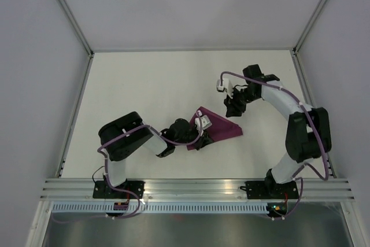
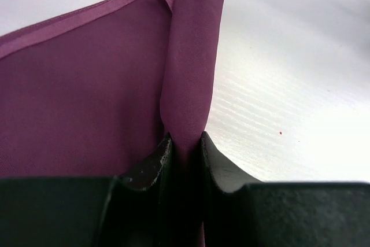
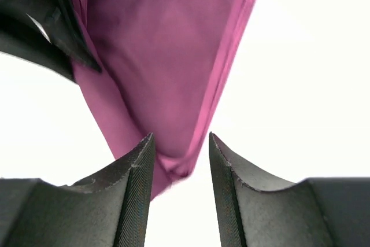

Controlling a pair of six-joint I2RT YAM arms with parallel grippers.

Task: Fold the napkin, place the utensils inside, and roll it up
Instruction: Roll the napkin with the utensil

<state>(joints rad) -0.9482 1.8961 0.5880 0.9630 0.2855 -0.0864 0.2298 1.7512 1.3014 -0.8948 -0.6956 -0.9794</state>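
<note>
The napkin (image 1: 219, 126) is a dark magenta cloth, folded, lying on the white table (image 1: 144, 85) in the middle. My left gripper (image 1: 199, 137) is at its near edge and is shut on a raised fold of the cloth; in the left wrist view the fold (image 2: 191, 56) runs up from between the shut fingertips of that gripper (image 2: 185, 143). My right gripper (image 1: 234, 108) hovers just beyond the napkin's far right side, open and empty. In the right wrist view, that gripper (image 3: 180, 137) frames a napkin corner (image 3: 173, 163) lying below it. No utensils are in view.
Grey walls and metal rails (image 1: 75, 114) enclose the table on the left, back and right. The arm bases sit on the rail at the near edge (image 1: 196, 188). My left gripper's fingers (image 3: 46, 33) show at the upper left of the right wrist view.
</note>
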